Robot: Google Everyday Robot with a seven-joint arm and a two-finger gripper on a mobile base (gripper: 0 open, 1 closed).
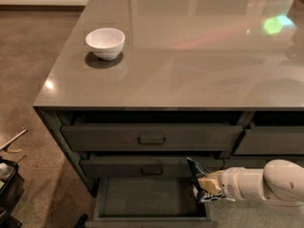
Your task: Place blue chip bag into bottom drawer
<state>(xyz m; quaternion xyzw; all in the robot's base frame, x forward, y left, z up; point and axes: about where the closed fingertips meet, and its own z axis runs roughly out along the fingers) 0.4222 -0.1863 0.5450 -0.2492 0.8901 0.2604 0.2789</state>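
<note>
The bottom drawer (147,198) of the left stack is pulled out and its dark inside shows bare. My gripper (205,184) reaches in from the right on a white arm (266,183) and is shut on the blue chip bag (198,178), a crinkled dark-blue foil bag. The bag hangs upright at the drawer's right edge, just above its right wall. The two drawers above, top (152,137) and middle (151,167), are closed.
A white bowl (105,42) stands on the grey countertop (199,56) at the back left. The right-hand stack's drawer (270,139) is closed. Dark objects lie on the floor at the far left (7,179).
</note>
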